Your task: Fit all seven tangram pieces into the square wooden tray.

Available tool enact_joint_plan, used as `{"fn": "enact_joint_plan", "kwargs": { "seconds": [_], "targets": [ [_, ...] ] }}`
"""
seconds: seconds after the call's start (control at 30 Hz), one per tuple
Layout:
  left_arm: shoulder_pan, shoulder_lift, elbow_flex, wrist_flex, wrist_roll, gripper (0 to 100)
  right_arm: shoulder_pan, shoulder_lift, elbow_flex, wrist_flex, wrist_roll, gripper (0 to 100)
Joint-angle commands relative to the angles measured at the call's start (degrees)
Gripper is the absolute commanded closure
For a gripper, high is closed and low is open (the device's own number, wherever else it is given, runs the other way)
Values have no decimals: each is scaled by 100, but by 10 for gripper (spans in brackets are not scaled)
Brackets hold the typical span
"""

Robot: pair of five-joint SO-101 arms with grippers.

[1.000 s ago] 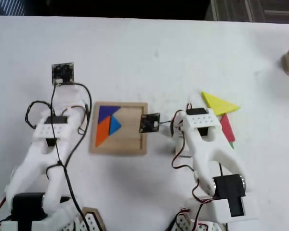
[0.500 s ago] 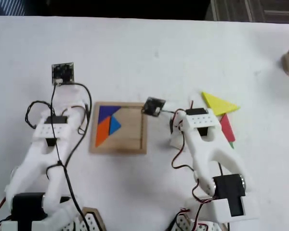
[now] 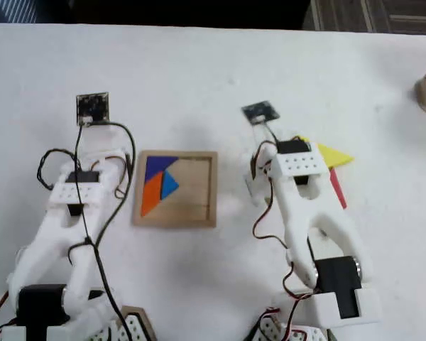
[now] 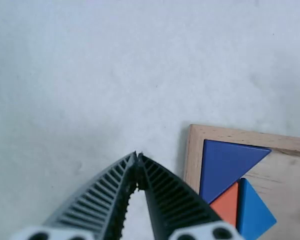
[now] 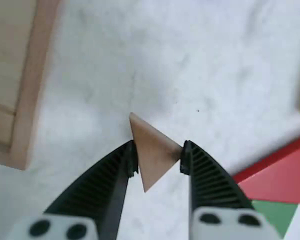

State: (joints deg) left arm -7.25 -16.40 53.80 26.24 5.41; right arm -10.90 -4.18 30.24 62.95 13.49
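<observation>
Pinching tan triangle (image 5: pixel 152 150) by two of its sides, right gripper (image 5: pixel 157 156) is clamped on it with fingers held partway apart by the piece; cannot tell if piece is lifted or touching table (image 3: pixel 199 85)

Held piece sits off the tray (image 3: pixel 176 219), near its outer edge, between tray and the loose pieces

Left gripper (image 4: pixel 137 159) is fully closed, tips touching, gripping nothing, over bare table just beside tray's corner

Tray lies between the two arms in high view. Three pieces sit in its left part: dark blue triangle (image 3: pixel 158 168) in the far left corner, orange piece (image 3: pixel 150 196) below it, light blue triangle (image 3: pixel 170 185) touching both. Rest of tray is bare wood

Loose on table by right arm: yellow triangle (image 3: pixel 336 155), partly under the arm; red piece (image 3: pixel 337 187) near it; green piece (image 5: pixel 276 210) touching the red one
</observation>
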Motion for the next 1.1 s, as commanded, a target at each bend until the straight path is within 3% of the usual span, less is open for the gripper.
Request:
{"fn": "enact_joint_plan", "kwargs": {
  "seconds": [0.0,0.17,0.27,0.63,0.9,1.07],
  "targets": [
    [-48,-31,-264,-123,-70,976,-75,-40,-800,813,-1767,872],
    [-75,-31,-255,-123,-70,976,-497,-31,-1521,1376,-3824,868],
    [-75,-31,-255,-123,-70,976,-699,-22,-1732,1244,-4202,868],
    [-75,-31,-255,-123,-70,976,-2018,435,-1855,-13,-4976,868],
    [-66,-31,-273,-123,-70,976,-2475,1481,-2048,-699,-4905,865],
    [-48,-31,-273,-123,-70,976,-2475,1789,-2391,-435,-4457,733]
  ]
}}
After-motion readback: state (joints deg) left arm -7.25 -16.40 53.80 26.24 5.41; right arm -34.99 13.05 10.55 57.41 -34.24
